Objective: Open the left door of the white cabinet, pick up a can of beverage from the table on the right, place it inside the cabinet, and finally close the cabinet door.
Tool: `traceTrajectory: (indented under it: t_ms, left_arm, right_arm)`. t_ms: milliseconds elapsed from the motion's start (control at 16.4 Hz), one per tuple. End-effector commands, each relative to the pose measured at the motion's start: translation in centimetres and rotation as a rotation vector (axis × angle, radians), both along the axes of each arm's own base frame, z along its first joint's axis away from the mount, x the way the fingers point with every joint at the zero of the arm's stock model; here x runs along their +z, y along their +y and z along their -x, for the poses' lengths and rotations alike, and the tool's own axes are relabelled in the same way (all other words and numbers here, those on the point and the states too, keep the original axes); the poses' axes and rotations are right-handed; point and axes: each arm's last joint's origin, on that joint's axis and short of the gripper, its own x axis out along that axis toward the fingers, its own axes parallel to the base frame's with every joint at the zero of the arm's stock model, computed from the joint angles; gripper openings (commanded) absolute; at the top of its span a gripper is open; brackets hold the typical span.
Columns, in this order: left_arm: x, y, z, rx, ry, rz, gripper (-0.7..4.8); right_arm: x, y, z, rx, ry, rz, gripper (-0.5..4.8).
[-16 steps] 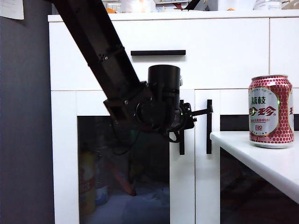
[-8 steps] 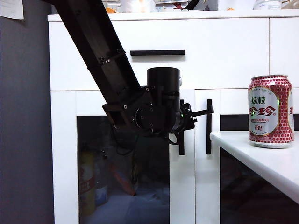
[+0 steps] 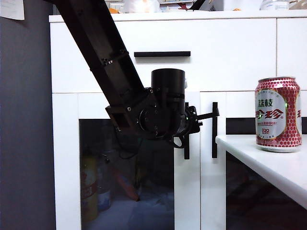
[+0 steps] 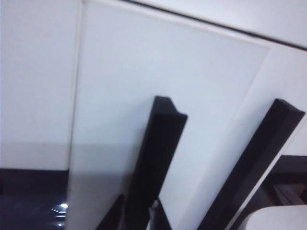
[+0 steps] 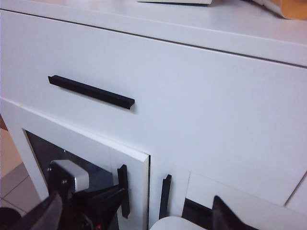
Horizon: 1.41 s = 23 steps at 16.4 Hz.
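The white cabinet (image 3: 225, 52) fills the exterior view. Its left door (image 3: 187, 191), white-framed with dark glass, has a vertical black handle (image 3: 186, 148). My left gripper (image 3: 188, 123) is shut on that handle; in the left wrist view its fingers (image 4: 115, 218) clasp the bar (image 4: 156, 158) on the door (image 4: 120, 96). In the right wrist view the door's edge (image 5: 146, 191) stands slightly proud of the cabinet. The red can of beverage (image 3: 278, 114) stands upright on the table (image 3: 268, 165) at the right. My right gripper (image 5: 134, 221) is open and holds nothing, well back from the cabinet.
Another door with its own vertical handle (image 3: 214, 129) sits right beside the gripped one. A drawer with a horizontal black handle (image 3: 162, 54) is above. Bottles show dimly behind the glass (image 3: 91, 187). The table's rounded edge (image 5: 177, 223) lies close to the doors.
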Motion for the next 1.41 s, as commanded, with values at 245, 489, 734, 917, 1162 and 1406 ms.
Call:
traceTrajectory:
  t_ms: [245,489,734,917,1162,1406]
  left_arm:
    - [0.5,-1.3,1.4,-0.079,0.006,0.040,-0.06]
    - [0.5,-0.3,4.6,-0.112,0.061,-0.014,-0.06]
    - [1.1,1.9,7.9,-0.151,0.107,-0.060,-0.06]
    - [1.9,3.9,9.6,-0.150,0.121,-0.075,-0.06]
    - [4.1,6.3,11.7,-0.150,0.109,-0.064,-0.06]
    - [5.3,7.4,12.7,-0.150,0.093,-0.047,-0.06]
  right_arm:
    - [0.1,0.0,0.1,0.002,0.001,-0.004,3.99]
    - [0.0,0.0,0.1,0.002,0.011,-0.003,3.99]
    - [-1.0,0.2,-0.7,0.007,0.074,0.008,3.99]
    - [-2.6,0.6,-2.7,0.032,0.136,0.013,3.53]
    - [-6.4,1.8,-6.9,0.163,0.228,-0.007,-0.03]
    - [-7.4,3.7,-11.1,0.228,0.326,-0.028,-0.05]
